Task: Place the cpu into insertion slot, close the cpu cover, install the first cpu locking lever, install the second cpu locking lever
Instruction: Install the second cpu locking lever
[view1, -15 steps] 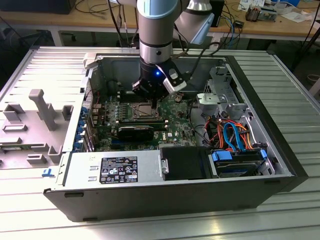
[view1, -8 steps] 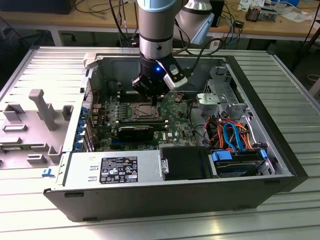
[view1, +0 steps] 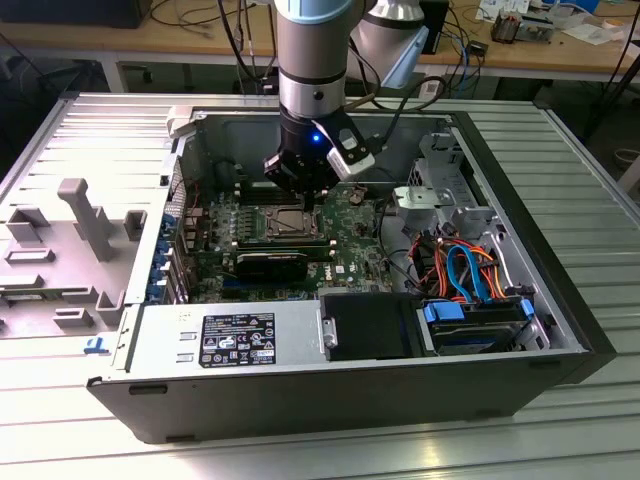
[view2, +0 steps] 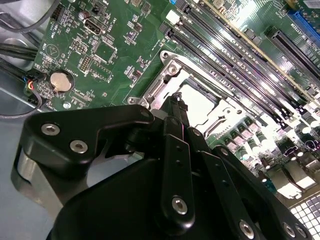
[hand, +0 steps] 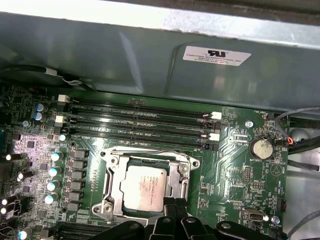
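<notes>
My gripper (view1: 300, 185) hangs inside the open computer case (view1: 560, 300), just above the motherboard (view1: 350, 225). In the exterior view the fingertips show below my own wrist. In both wrist views the black fingers (view2: 175, 125) come together at the near edge of the insertion slot (hand: 146, 186); they look drawn narrow, with nothing visibly between them, though the tips are cut off in the first wrist view.

The cpu (hand: 145, 188) lies flat in the slot, silver top up. The cpu cover (hand: 116, 182) is down around it, framing the chip through its window. My fingers hide the slot's near rim, so I cannot tell how either locking lever sits.

Memory slots (hand: 140, 120) run just beyond the socket. A coin cell (hand: 260, 148) sits to one side. In the exterior view, orange and blue cables (view1: 465, 270) lie toward that view's right.
</notes>
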